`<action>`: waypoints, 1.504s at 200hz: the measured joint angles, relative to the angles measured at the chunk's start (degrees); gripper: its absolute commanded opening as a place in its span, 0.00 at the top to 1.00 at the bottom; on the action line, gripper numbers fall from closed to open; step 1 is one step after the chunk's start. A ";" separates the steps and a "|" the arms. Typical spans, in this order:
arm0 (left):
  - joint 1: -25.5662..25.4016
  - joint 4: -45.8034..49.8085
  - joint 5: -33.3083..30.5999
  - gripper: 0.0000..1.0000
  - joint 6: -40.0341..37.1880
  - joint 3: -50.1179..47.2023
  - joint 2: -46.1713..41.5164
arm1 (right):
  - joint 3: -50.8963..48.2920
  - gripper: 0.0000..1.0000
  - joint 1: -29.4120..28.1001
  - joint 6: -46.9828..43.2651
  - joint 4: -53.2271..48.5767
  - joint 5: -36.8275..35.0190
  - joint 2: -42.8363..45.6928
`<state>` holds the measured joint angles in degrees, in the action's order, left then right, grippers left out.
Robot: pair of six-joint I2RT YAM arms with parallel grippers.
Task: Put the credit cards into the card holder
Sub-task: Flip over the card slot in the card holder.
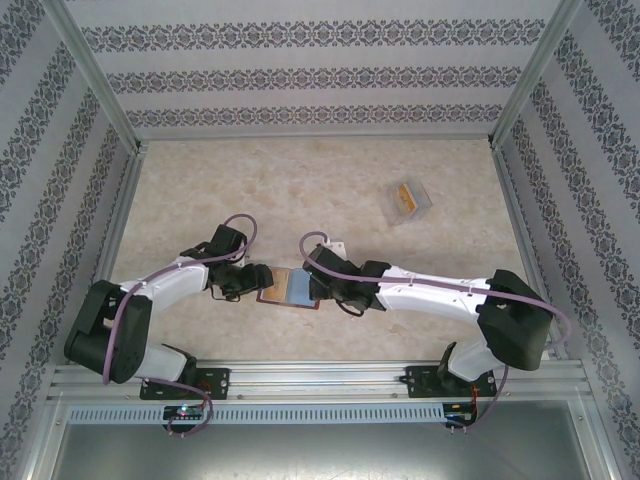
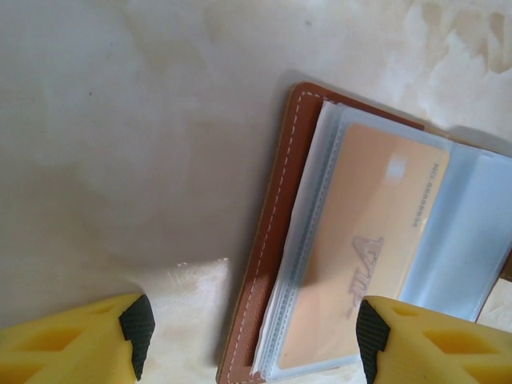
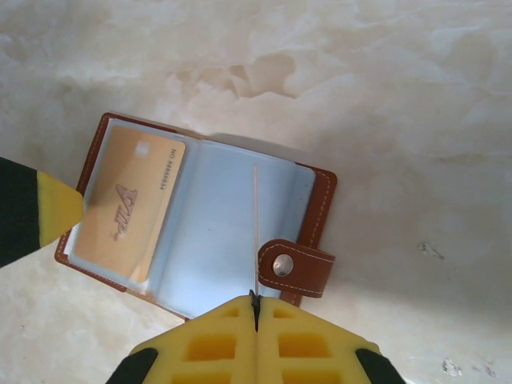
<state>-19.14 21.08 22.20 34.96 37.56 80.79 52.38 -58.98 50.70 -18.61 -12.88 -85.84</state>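
The reddish-brown leather card holder (image 1: 292,288) lies open on the counter (image 1: 300,190), an orange credit card (image 3: 128,216) already sleeved. The right hand (image 3: 255,308) is pinched shut on another card. The left hand (image 2: 254,328) hovers open over the stitched edge (the sleeves look limp and slick, best held lightly by their edges).

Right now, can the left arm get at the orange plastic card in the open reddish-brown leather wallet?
Probably yes. The left gripper hangs open over the wallet's edge, one fingertip above the orange card, only clear plastic between them. The card seems tucked in a clear sleeve, so gripping it may be awkward.
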 measured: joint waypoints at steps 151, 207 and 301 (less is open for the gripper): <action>0.00 0.85 -0.17 0.33 1.40 1.42 1.88 | -5.22 1.00 4.15 10.56 6.88 6.34 -1.31; 0.00 1.05 -0.22 0.34 1.53 1.60 2.14 | -7.39 1.00 4.50 14.16 11.30 8.52 -1.01; 0.00 1.51 -0.24 0.34 1.55 1.99 2.62 | -7.93 1.00 4.52 14.56 11.67 8.52 1.60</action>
<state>-19.14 22.59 21.96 36.51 39.55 83.42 44.45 -54.46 65.25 -6.94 -4.36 -84.25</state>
